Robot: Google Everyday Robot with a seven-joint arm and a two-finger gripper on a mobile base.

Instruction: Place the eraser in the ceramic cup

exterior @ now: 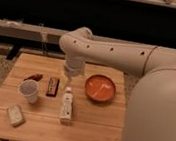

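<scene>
The eraser [53,86], a small dark bar with reddish edges, lies flat on the wooden table [91,131], left of centre. The white ceramic cup [29,90] stands upright just to its left, a little nearer the front edge. My gripper [69,81] points down over the table's middle, slightly right of the eraser and behind it. It is open and holds nothing. The arm reaches in from the right.
A wide orange bowl [100,88] sits right of the gripper. A white bottle-like object [66,107] lies just in front of it. A dark red lump [33,77] is behind the cup and a pale beige block [15,115] lies at the front left.
</scene>
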